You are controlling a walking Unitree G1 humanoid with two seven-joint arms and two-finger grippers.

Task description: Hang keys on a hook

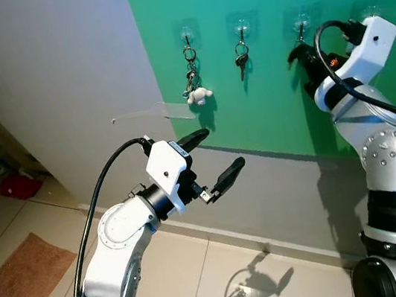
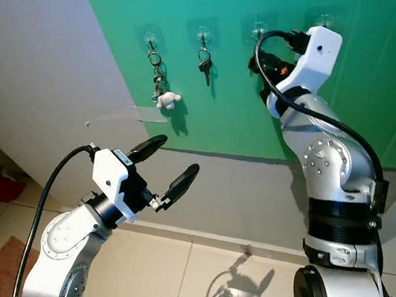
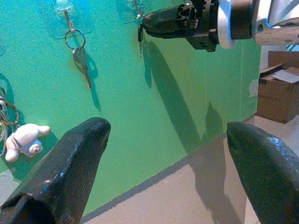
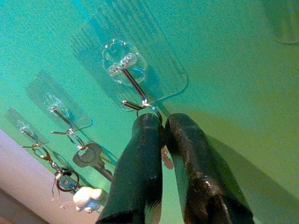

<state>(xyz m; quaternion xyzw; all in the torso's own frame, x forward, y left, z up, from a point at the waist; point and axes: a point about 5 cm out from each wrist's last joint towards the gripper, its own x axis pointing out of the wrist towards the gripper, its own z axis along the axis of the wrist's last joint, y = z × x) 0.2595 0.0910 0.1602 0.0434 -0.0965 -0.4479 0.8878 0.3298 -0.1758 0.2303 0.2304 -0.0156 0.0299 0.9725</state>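
Observation:
Four clear stick-on hooks sit in a row on the green wall. My right gripper [image 4: 159, 123] is raised to the third hook [image 4: 133, 81], its fingers shut on a key [image 4: 166, 158]. The key's ring [image 4: 148, 106] lies at the hook's metal tip; I cannot tell whether it is over it. In the left eye view this gripper [image 1: 301, 55] is just below that hook [image 1: 301, 27]. My left gripper [image 1: 222, 148] is held out low before the wall, open and empty.
The first hook holds keys with a white toy [image 1: 198, 96], and the second holds a single key [image 1: 242, 62]. The fourth hook [image 1: 370, 12] is bare. A tape strip [image 1: 155, 112] is on the white wall. A brown mat [image 1: 16, 286] and a red object [image 1: 19, 186] lie on the floor.

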